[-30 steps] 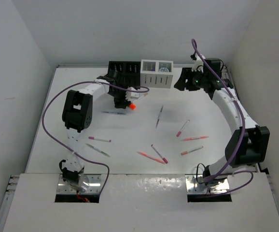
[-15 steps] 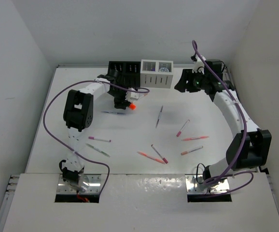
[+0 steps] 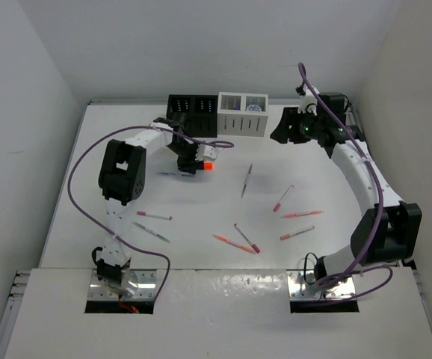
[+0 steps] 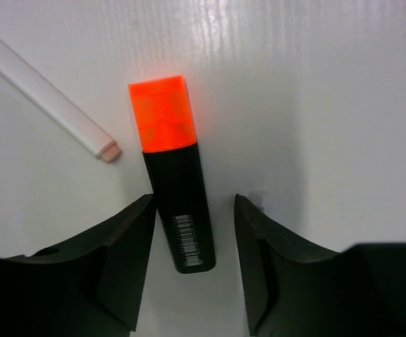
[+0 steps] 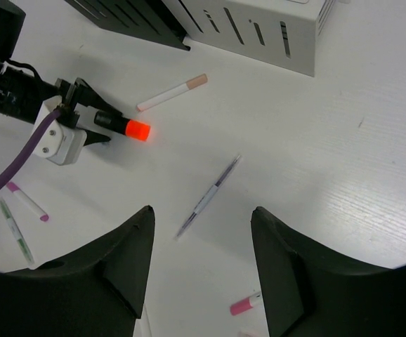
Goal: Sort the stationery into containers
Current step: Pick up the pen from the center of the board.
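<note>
Nearest me, thin pens [image 3: 302,214] lie scattered on the table [image 3: 201,202], too small to tell colours surely. Farther left, my left gripper [image 4: 192,200] stands half open astride the highlighter [image 4: 173,175], which lies flat. One finger looks to touch it and the other stands clear. From above only its orange cap shows. My right gripper [image 5: 201,212] hovers far right, open and empty. Farthest off, the black box [image 3: 192,105] and white box [image 3: 242,123] sit side by side, and I can't make out their contents.

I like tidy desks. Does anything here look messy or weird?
Just mess: thin pens lie scattered on the table, pointing every which way, outside the black box and white box. Nothing looks broken or spilled.
</note>
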You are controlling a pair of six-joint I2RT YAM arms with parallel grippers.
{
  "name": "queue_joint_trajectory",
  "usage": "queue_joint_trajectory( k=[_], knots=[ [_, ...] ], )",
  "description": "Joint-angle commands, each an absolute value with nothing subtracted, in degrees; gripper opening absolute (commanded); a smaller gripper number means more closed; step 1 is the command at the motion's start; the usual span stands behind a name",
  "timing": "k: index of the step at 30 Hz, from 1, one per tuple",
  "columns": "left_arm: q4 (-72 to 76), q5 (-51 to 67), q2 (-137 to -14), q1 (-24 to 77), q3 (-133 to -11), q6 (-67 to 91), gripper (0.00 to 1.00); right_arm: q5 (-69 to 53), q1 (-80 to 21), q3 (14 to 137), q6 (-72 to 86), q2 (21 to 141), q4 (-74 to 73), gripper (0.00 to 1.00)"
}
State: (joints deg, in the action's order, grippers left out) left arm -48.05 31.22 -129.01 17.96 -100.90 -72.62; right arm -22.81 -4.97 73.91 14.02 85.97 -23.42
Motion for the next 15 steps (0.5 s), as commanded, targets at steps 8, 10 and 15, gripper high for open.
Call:
queue_joint_trajectory(
  k=[8,10,15],
  knots=[
    [-42.8,25.05,-128.58,20.65,-92.81,-63.46,0.4,-24.08,-5.27,73.04,14.5,82.62,-22.59,0.56],
    [-42.28,25.4,-128.15,20.57,-93.08,-61.8,0.34,-24.08,-5.54,72.34,15.37,82.27,-22.33,0.56],
    [-40.35,27.95,-125.25,20.83,-93.08,-54.95,0.26,-23.82,-5.98,70.93,19.06,81.65,-21.1,0.57]
  ],
)
